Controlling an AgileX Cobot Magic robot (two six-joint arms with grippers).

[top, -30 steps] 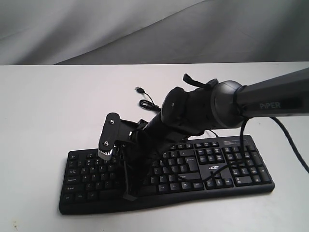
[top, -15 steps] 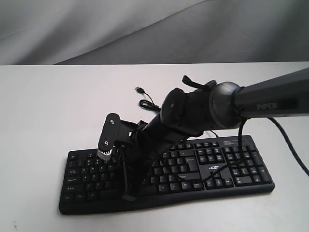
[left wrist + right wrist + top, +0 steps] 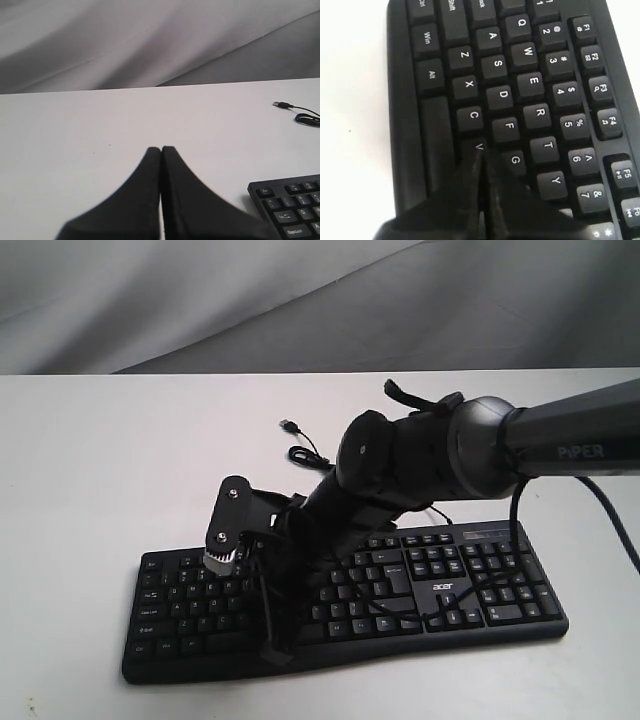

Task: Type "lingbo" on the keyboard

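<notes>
The black acer keyboard (image 3: 480, 585) lies on the white table, its thin USB cable (image 3: 300, 445) coiled behind it. My right gripper (image 3: 272, 648) reaches across from the right, shut and empty, pointing down at the bottom letter row left of the middle. In the right wrist view its tips (image 3: 482, 152) sit right beside the V key (image 3: 479, 146), below G (image 3: 515, 160); the key past V is hidden under the fingers. Whether they press a key I cannot tell. My left gripper (image 3: 161, 148) is shut over bare table, beside the keyboard's corner (image 3: 290, 205). It does not show in the exterior view.
The right arm's black wrist and forearm (image 3: 420, 455) hang over the keyboard's middle and hide many keys. The USB plug (image 3: 279, 104) lies loose on the table behind the keyboard. A grey cloth backdrop (image 3: 300, 300) rises behind the table's far edge.
The right wrist has shifted a little to the right, and the gripper's tips have dropped slightly toward the keyboard's front row.
</notes>
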